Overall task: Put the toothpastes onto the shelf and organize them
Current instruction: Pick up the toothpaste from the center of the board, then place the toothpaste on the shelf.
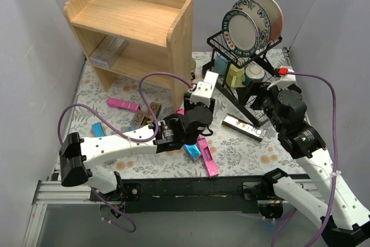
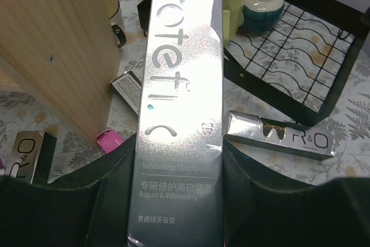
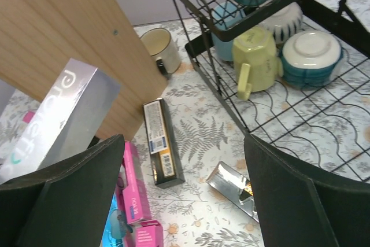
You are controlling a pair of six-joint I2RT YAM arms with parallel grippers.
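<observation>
My left gripper [image 1: 199, 107] is shut on a long silver "protefix" toothpaste carton [image 2: 179, 102], held above the table beside the shelf's right side panel [image 2: 52, 44]. The wooden two-tier shelf [image 1: 133, 21] stands at the back left, with a silver carton [image 1: 110, 50] on its lower tier. My right gripper [image 3: 185, 195] is wide open and empty above a silver R&O carton [image 3: 234, 189] and a dark carton [image 3: 159, 143]. Pink cartons [image 3: 133, 195] lie below its left finger. More cartons lie on the table: pink [image 1: 123, 104], brown-gold [image 1: 141, 118], blue [image 1: 98, 129].
A black wire dish rack [image 1: 254, 108] with plates [image 1: 243, 30], cups and bowls stands at the back right, close to my right gripper [image 1: 267, 107]. A mug [image 3: 159, 47] sits between the rack and the shelf. Purple cables loop over the left arm.
</observation>
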